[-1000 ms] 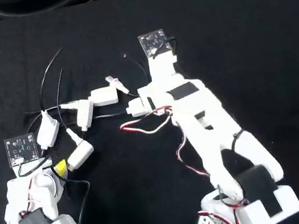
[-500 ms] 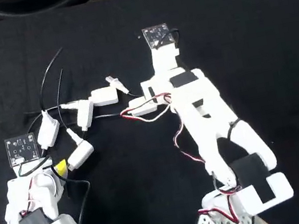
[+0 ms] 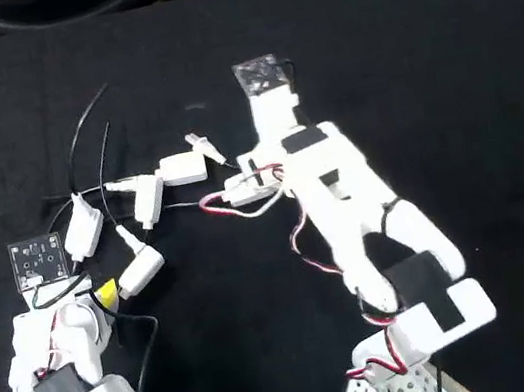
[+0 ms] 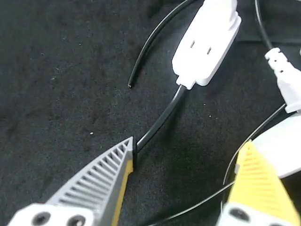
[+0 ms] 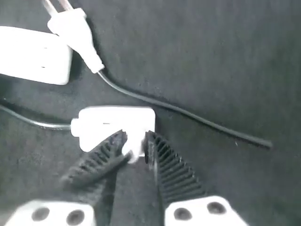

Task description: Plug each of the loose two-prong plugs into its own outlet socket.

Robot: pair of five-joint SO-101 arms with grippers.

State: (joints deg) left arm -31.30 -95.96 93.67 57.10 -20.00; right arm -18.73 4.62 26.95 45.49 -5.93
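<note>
The right pincer (image 5: 134, 141), black and ribbed, pinched a white plug at the smooth white socket block (image 5: 113, 123) just beside the two-prong plug (image 5: 70, 24), whose prongs were bare. The left pincer (image 4: 188, 143) stood spread, farther from that plug.

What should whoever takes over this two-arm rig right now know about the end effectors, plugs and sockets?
Left end effector: open, holding nothing, above the black cable of a white socket.
Right end effector: shut on a white plug at a white socket block lying on the cloth.
Two-prong plug: loose beside that block, prongs bare.
Done: some plugs already seated.
To do: bring each remaining plug to a socket and push it in, probably starting with the held one.
</note>
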